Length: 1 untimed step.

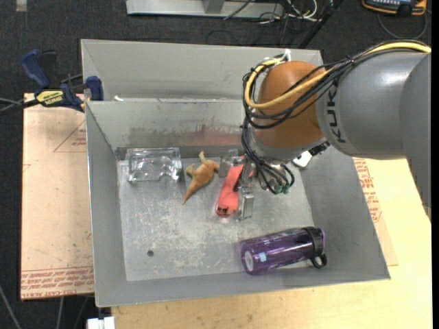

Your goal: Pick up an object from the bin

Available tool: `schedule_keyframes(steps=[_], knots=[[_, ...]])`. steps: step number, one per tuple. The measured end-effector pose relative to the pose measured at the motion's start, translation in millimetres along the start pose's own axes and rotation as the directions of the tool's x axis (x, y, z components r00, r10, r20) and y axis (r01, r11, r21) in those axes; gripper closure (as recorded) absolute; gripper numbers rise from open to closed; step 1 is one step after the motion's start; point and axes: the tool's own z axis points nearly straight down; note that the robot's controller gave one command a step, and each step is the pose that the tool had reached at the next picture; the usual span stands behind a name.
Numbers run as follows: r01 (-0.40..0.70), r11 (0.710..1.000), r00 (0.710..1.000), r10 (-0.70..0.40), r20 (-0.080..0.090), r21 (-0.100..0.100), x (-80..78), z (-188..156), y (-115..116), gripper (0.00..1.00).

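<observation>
The gripper (239, 201) stands low over the middle of the bin (164, 242), directly against a red elongated object (227, 192). The object's long axis runs nearly up-and-down in the camera view, leaning slightly from upper right to lower left, and it lies on the gripper's left side. Whether the gripper is wide, narrow or clamped cannot be told. An orange toy dinosaur (197, 177) lies just left; a purple bottle (281, 250) lies nearer the front. The arm (374, 108) shows the letters "KU".
</observation>
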Motion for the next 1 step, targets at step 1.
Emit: schedule_keyframes(steps=[1], knots=[[0.232, 0.973, 0.973, -0.232, 0.001, 0.000, -6.1, 14.5, -6.1, 0.00]])
